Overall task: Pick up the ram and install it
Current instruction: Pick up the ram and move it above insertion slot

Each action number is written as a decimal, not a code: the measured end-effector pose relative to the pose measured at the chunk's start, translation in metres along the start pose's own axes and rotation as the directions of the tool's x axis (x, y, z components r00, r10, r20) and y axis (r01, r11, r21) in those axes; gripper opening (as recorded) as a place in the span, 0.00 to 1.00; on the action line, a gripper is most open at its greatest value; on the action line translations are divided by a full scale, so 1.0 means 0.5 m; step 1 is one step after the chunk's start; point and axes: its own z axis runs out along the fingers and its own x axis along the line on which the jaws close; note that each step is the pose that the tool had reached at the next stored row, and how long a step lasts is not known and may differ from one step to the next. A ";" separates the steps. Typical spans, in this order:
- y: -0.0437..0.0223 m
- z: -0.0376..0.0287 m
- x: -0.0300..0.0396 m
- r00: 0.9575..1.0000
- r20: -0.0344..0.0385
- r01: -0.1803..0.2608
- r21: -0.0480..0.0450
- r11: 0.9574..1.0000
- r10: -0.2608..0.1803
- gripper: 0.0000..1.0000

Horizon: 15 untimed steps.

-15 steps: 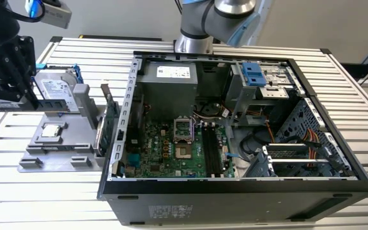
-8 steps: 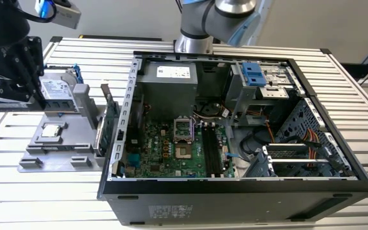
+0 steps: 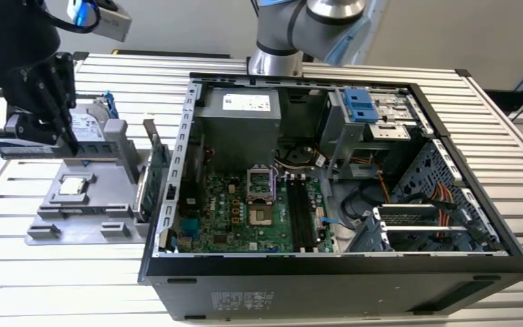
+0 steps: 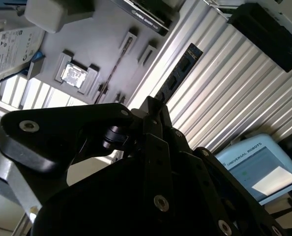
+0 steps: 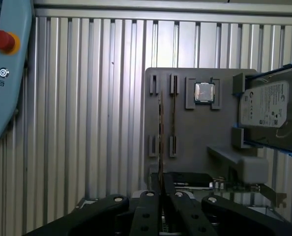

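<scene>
Currently, claw (image 5: 160,195) above grey holder (image 5: 195,147); ram held in it.
Edge-on, the ram (image 5: 160,123) shows as 1 thin line along the holder's slots, reaching the claw; hard drive (image 5: 269,108) nearby; computer case (image 3: 334,289) well apart.

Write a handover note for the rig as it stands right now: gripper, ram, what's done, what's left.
The gripper hangs above the gray parts tray, holding the ram between its fingers.
Another ram stick stands on edge in its holder on the tray, near the processor and the hard drive.
The open case sits to the exterior view's right of the tray. The long black memory slots on its board look empty.
Done: ram picked up, nothing more.
Left: the install.
</scene>
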 end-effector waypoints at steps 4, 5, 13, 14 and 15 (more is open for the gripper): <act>-0.014 0.000 0.000 1.000 0.000 0.000 0.000 1.000 0.000 0.00; -0.018 -0.001 0.000 1.000 0.000 0.000 0.000 1.000 0.000 0.00; -0.044 -0.001 0.000 1.000 0.000 0.000 0.000 1.000 0.000 0.00; -0.048 -0.002 0.000 1.000 0.000 0.000 0.000 1.000 0.000 0.00; -0.051 -0.002 0.000 1.000 0.000 0.000 0.000 1.000 0.000 0.00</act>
